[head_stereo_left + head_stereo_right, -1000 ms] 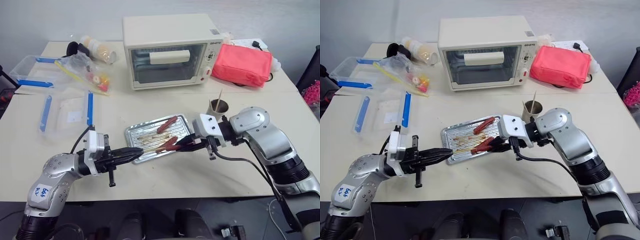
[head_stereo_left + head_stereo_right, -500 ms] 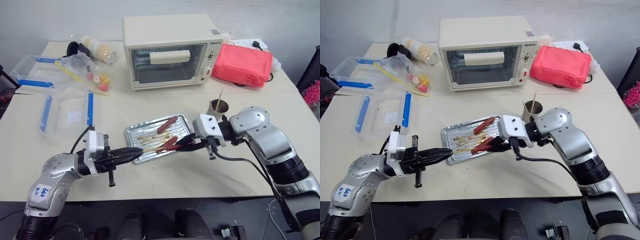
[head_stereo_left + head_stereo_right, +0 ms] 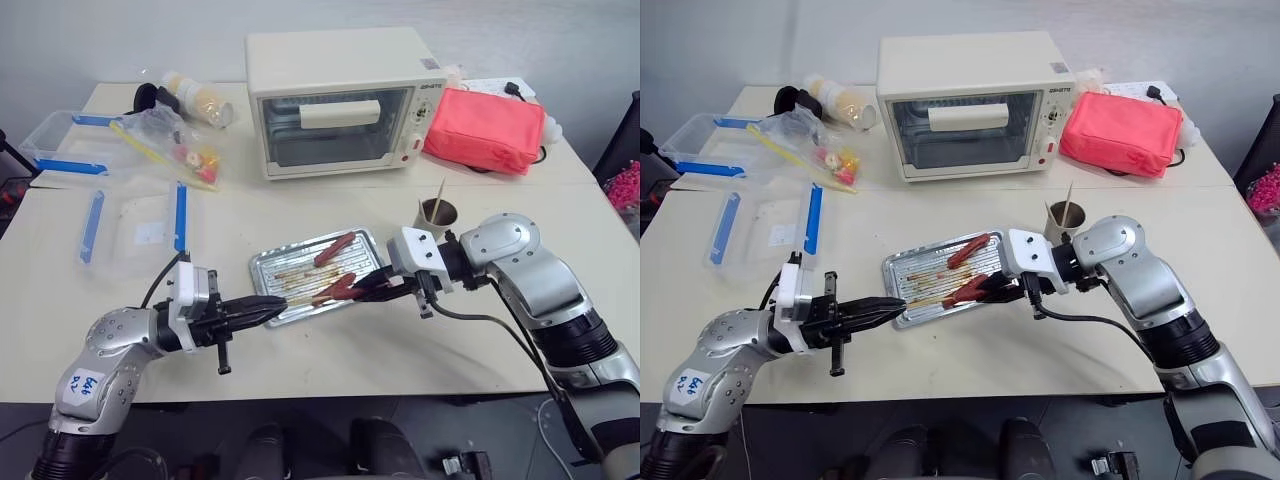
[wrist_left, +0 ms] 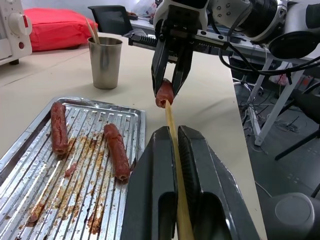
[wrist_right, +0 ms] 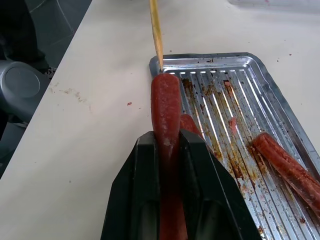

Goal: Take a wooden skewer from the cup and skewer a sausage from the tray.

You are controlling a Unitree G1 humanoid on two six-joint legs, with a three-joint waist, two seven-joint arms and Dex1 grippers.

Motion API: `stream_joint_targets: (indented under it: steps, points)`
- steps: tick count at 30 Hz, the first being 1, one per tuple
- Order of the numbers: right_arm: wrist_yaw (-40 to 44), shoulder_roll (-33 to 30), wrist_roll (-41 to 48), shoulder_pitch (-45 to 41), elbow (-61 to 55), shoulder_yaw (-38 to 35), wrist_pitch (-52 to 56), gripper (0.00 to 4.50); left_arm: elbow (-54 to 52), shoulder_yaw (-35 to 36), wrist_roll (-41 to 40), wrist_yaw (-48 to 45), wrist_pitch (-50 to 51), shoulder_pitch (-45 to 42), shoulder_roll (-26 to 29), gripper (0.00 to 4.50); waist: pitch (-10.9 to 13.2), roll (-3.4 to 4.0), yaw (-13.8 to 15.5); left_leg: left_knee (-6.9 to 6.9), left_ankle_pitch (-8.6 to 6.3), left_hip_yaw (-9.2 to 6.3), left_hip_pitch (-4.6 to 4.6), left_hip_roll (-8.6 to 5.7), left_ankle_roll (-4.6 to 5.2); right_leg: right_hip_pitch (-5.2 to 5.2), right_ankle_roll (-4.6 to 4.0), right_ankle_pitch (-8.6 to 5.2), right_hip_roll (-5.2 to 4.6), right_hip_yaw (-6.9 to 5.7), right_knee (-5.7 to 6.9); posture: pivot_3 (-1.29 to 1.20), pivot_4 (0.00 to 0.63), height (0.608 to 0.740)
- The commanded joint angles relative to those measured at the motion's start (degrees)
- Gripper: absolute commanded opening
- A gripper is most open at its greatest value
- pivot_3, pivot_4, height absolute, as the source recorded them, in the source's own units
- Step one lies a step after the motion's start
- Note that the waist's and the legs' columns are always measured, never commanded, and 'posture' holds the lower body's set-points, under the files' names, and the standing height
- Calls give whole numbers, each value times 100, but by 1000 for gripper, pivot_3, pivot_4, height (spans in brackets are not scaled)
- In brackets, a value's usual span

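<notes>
Sausage (image 5: 165, 107) sat pinched in the right tool (image 3: 372, 288) above the tray (image 3: 262, 270), the left tool (image 3: 262, 311) clamping the wooden skewer (image 4: 172, 131) against its end; any misaligned push risked glancing off or snapping the stick.

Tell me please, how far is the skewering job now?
Done: the left gripper is shut on a skewer, out of the cup, and the right gripper is shut on a sausage, lifted off the tray. In hand: the skewer tip meets the sausage end, above the tray edge. Left: pushing the skewer through. Two sausages lie on the tray.
</notes>
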Motion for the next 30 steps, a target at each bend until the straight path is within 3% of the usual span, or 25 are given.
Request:
stream_joint_targets:
  steps: [1, 30]
  points:
    - [39, -14, 170, -18, -254, -199, -42, 386, 6, -30, 23, -20, -91, -59, -55, 0, 0, 0, 0, 0, 0, 0, 0, 0, 0, 0, 0, 0, 0, 0, 0, 0, 150, 740]
    - [79, -59, 95, -39, -119, -239, -146, 386, 217, 14, 79, -193, -227, 30, -44, 0, 0, 0, 2, 10, -1, -2, -2, 1, 1, 0, 0, 0, -1, 1, 5, 0, 150, 740]
